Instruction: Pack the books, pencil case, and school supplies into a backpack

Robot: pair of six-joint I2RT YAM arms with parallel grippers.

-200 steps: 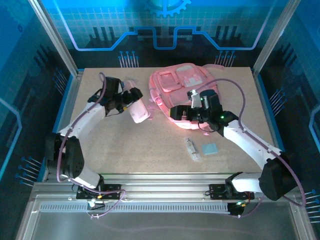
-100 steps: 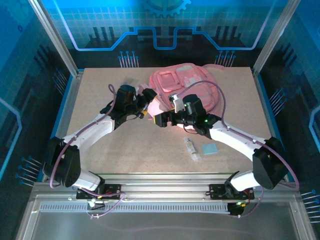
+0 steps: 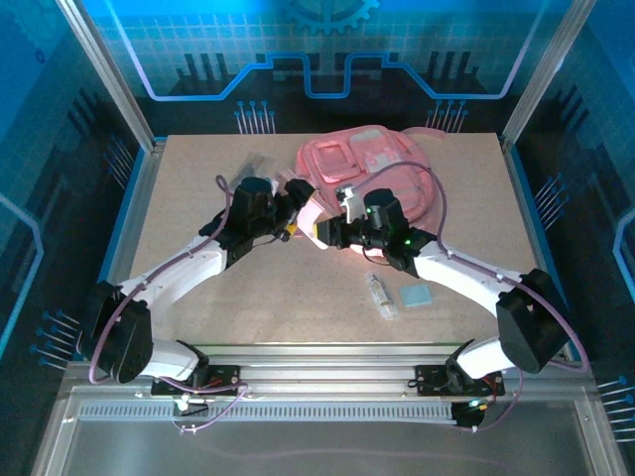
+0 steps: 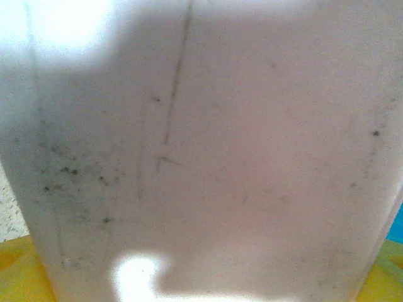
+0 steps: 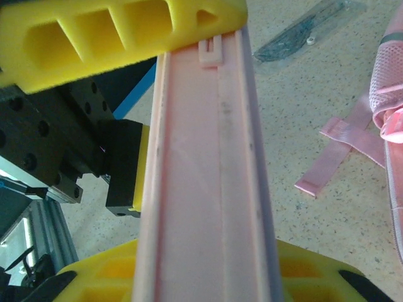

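Beside the backpack (image 3: 369,161), the right end effector (image 3: 322,231) clamps the pencil case (image 5: 208,189); left end effector (image 3: 296,206) state unclear.

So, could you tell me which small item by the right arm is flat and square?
The light-blue pad, just right of the whitish tube, which is long and narrow.

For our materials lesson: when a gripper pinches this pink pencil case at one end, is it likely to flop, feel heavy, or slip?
Probably fairly stiff: the pencil case runs straight between the right gripper's yellow fingers, with no sag. Likely light, being thin and flat. Its smooth skin might slip.
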